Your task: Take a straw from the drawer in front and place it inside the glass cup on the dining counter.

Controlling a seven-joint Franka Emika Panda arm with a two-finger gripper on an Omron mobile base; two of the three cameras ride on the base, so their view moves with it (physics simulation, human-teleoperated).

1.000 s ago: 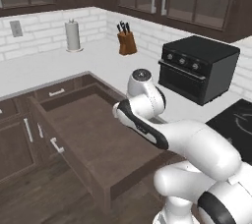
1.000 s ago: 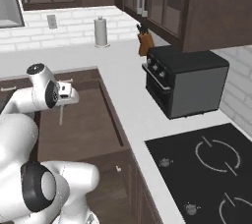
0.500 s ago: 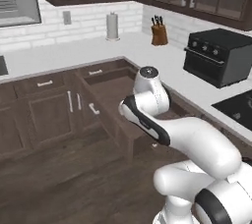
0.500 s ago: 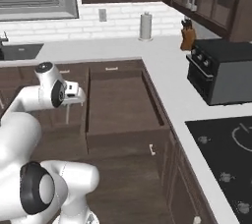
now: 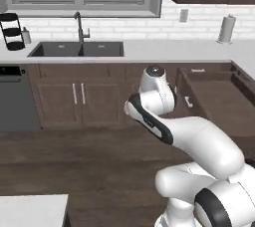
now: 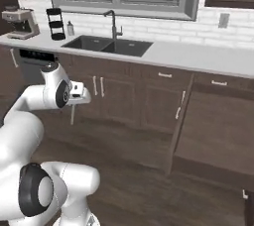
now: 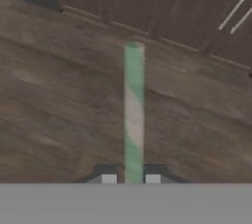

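Note:
My gripper (image 7: 130,179) is shut on the straw (image 7: 134,115), a thin green-and-whitish stick that runs straight out from between the fingertips over the wooden floor. From the right base view the gripper (image 6: 73,105) hangs at the left, in front of the lower cabinets, with the straw (image 6: 72,116) pointing down from it. The drawer (image 6: 218,131) stands pulled out at the right, seen too as a dark open drawer (image 5: 224,104) in the left base view. A white corner of the dining counter (image 5: 30,210) shows at the bottom left. The glass cup is out of view.
A sink (image 6: 109,46) with a dark faucet (image 6: 113,22) sits in the white worktop under the window. A coffee machine (image 6: 21,22) stands at the far left, a paper towel roll (image 5: 226,29) at the right. Dark wooden floor (image 5: 74,166) lies open ahead.
The whole picture has slid to the right, so the base has turned left, away from the drawer and oven toward the sink. The straw stays in the shut gripper.

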